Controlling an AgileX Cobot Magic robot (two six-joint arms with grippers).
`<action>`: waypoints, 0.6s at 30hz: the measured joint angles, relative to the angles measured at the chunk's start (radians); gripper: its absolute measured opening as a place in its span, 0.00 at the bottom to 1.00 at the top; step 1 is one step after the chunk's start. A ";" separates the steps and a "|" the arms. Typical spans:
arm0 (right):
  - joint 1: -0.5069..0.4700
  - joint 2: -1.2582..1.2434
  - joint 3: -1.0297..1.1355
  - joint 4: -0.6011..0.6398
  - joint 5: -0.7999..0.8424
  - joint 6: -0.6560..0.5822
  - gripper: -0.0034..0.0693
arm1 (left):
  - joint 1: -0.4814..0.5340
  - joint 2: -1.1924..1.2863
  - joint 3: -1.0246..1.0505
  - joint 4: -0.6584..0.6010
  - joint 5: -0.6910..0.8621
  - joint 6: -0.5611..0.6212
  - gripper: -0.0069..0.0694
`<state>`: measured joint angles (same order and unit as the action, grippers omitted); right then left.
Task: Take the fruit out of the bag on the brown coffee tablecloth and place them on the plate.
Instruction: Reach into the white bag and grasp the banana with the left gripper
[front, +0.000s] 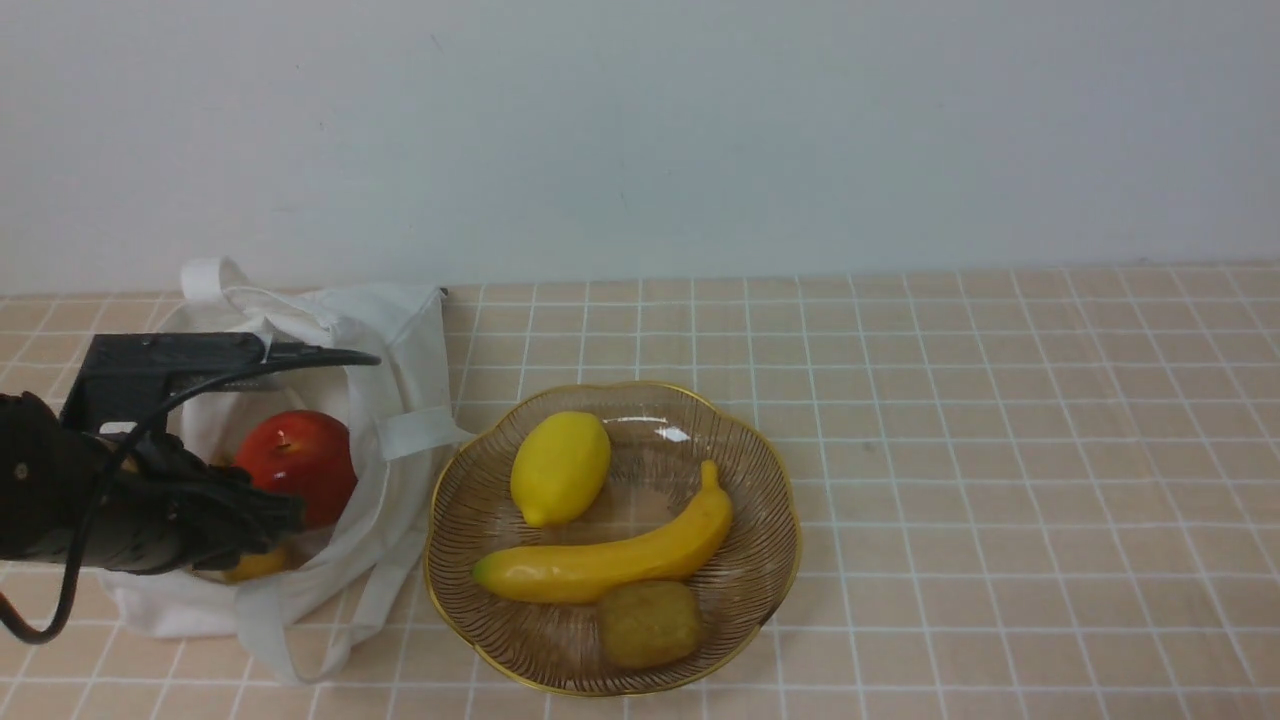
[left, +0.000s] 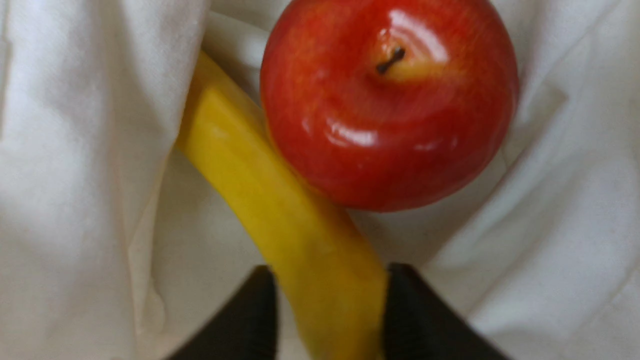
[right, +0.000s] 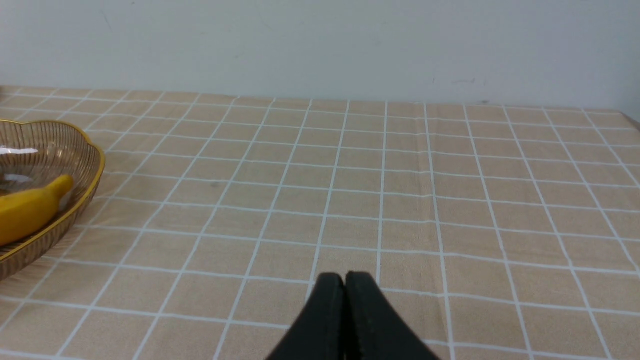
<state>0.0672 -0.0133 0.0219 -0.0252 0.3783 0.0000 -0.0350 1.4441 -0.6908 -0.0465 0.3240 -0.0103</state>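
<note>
The white bag lies open on the tan grid tablecloth at the left. Inside it are the red apple and a yellow banana. My left gripper reaches into the bag. In the left wrist view its gripper has its black fingers pressed on both sides of the banana, just below the apple that rests against it. The amber plate stands right of the bag. My right gripper is shut and empty above bare cloth, out of the front view.
The plate holds a yellow lemon, a curved yellow banana and a brown kiwi. The plate's rim and that banana show in the right wrist view. A pale wall stands behind the table.
</note>
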 joint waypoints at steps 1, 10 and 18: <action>0.000 0.000 0.000 0.000 0.000 0.000 0.03 | 0.000 0.000 -0.001 0.000 -0.009 0.002 0.19; 0.000 0.000 0.000 0.000 0.000 0.000 0.03 | 0.000 -0.056 -0.070 0.000 0.097 0.004 0.15; 0.000 0.000 0.000 0.000 0.000 0.000 0.03 | 0.000 -0.175 -0.158 0.000 0.170 0.004 0.14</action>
<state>0.0672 -0.0133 0.0219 -0.0252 0.3783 0.0000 -0.0350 1.2686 -0.8484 -0.0465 0.4943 -0.0068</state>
